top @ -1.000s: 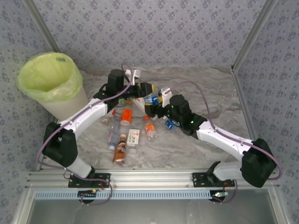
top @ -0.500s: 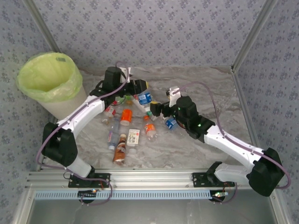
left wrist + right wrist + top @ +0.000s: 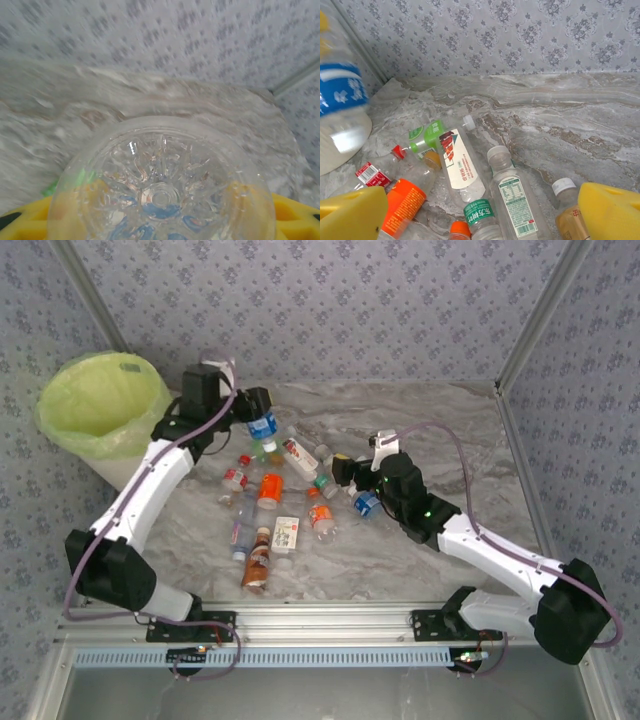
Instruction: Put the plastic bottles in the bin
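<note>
The left gripper [image 3: 256,412] is raised above the worktop [image 3: 450,430], pinching a blue-labelled bottle [image 3: 264,429] that hangs at about 3 o'clock from the bin [image 3: 60,390]. The bottle is near the bin's rim but not over its opening. In the left wrist view, the bottle's clear ribbed base [image 3: 160,192] sits between the yellow pads [image 3: 296,214], which press on it from both sides.

The bin stands at 10 o'clock on the worktop, lined with a yellow-green bag.

The other bottles [image 3: 270,505] lie scattered on their sides around the centre of the worktop. Among them are an orange-labelled bottle [image 3: 270,487] and a brown bottle [image 3: 257,565] at 6 o'clock from it.

The right gripper [image 3: 338,470] is raised at 3 o'clock of the scatter. Its yellow fingers [image 3: 609,214] are spread wide with nothing clamped. Ahead of it in the right wrist view lie a white-labelled bottle [image 3: 461,167], a white-capped bottle [image 3: 512,192] at 4 o'clock from that one, and a green-labelled bottle [image 3: 427,136] at its 10 o'clock.
</note>
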Tool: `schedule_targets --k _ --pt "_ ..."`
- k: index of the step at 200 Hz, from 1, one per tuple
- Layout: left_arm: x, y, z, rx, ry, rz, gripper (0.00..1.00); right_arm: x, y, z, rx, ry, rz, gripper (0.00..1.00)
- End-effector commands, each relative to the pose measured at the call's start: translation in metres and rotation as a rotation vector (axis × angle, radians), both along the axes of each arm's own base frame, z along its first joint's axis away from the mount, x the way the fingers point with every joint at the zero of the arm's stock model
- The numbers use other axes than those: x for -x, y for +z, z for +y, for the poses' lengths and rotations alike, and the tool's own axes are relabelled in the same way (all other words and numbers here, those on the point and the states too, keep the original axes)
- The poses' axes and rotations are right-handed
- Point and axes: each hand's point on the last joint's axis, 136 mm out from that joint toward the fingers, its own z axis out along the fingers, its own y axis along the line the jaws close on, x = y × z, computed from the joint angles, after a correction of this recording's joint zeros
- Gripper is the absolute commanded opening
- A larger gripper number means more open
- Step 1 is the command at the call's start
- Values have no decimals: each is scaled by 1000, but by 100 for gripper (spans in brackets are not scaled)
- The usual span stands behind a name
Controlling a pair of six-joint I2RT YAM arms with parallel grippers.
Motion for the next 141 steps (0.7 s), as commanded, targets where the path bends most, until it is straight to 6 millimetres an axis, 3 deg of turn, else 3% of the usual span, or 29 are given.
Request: schedule_targets --k 1,43,89,109,141 --pt "1 52 37 -80 94 -136 41 -6 18 -6 -40 -52 -23 100" --pt "-3 103 83 -185 215 -287 41 -8 17 -6 -18 -56 -13 100" --pt "-3 144 139 -294 416 -363 41 -7 14 -3 -11 -39 1 100" --pt "-4 152 170 -320 518 -351 40 -8 14 -3 -8 -41 -1 100" --pt "-4 147 212 -342 637 -313 40 -8 14 -4 -3 -46 3 100"
